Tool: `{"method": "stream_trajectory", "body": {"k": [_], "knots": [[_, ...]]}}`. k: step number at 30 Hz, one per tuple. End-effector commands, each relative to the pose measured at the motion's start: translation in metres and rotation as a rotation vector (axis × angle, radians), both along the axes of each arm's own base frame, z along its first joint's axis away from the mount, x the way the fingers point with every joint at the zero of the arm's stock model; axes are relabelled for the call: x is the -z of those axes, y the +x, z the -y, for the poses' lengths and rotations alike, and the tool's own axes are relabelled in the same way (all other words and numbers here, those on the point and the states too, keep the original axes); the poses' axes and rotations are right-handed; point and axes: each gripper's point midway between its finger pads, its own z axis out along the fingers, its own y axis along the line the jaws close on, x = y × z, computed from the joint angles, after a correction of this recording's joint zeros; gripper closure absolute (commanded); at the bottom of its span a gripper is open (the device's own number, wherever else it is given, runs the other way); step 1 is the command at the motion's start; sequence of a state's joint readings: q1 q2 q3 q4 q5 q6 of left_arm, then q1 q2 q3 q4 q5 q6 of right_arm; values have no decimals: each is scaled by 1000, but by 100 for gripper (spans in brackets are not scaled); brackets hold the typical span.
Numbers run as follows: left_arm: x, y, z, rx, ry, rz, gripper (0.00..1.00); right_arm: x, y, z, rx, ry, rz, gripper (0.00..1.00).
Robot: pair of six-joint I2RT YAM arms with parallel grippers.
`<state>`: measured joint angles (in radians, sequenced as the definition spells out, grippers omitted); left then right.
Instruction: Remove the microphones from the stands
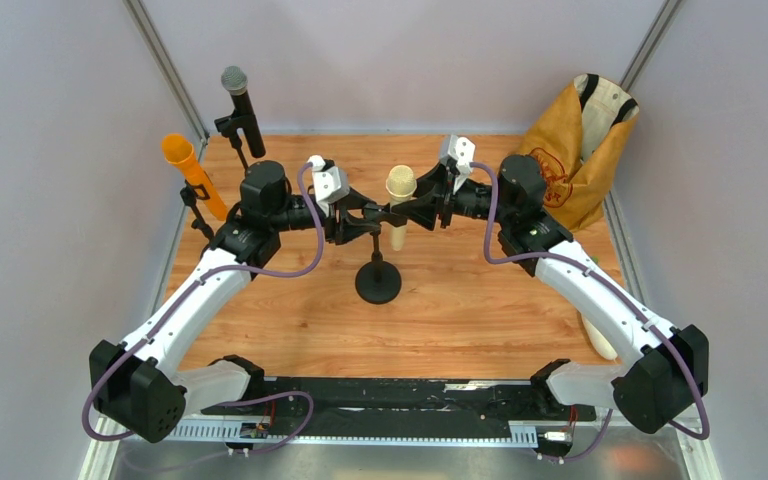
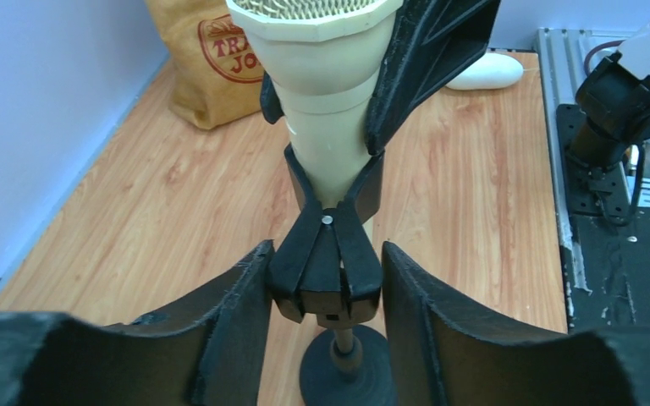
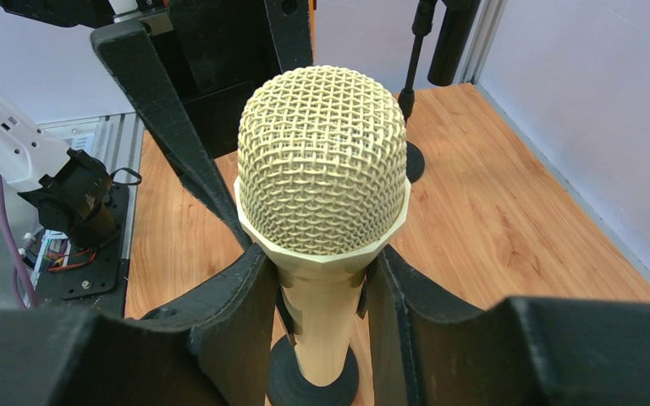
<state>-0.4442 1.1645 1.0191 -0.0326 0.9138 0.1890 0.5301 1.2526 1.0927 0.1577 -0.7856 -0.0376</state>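
Cream microphone [image 1: 400,184] sits in the clip of the black stand [image 1: 378,282], mid worktop [image 1: 480,310], roughly upright with the mesh head on top, not yet out of the clip. Left hand [image 1: 365,222] comes in from the left at clip height; in the left wrist view its fingers [image 2: 237,296] are half open and closing on both sides of the stand's clip [image 2: 326,271], just under the microphone body [image 2: 326,127]. Right hand [image 1: 407,208] comes in from the right, a bit higher. In the right wrist view its fingers [image 3: 245,313] close on the microphone's neck just below the mesh head [image 3: 323,169], touching it on both sides, with the round base of the stand [image 3: 281,381] below. The two hands are close together, nearly fingertip to fingertip, the right above the left. An orange microphone [image 1: 182,160] on its own stand is at the far left edge, and a grey-headed microphone [image 1: 240,100] on another stand is in the back left corner. A brown bag [image 1: 570,160] is at the back right. A white object [image 1: 600,340] lies at the right edge, partly hidden by the right arm.
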Motion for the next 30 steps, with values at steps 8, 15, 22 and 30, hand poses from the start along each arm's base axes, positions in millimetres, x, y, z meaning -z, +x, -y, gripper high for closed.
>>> {"method": "stream_trajectory", "body": {"k": [8,15,22,30], "knots": [[-6,-7,5,31,-20,3,70,-22,2,2,36,52,58,77],[-7,1,5,-5,-42,8,80,-23,4,4,58,57,62,78],[-5,13,5,-74,-69,-6,89,-26,6,6,81,69,59,78],[-1,5,8,-23,-78,-24,57,-27,8,8,96,75,61,79]]}}
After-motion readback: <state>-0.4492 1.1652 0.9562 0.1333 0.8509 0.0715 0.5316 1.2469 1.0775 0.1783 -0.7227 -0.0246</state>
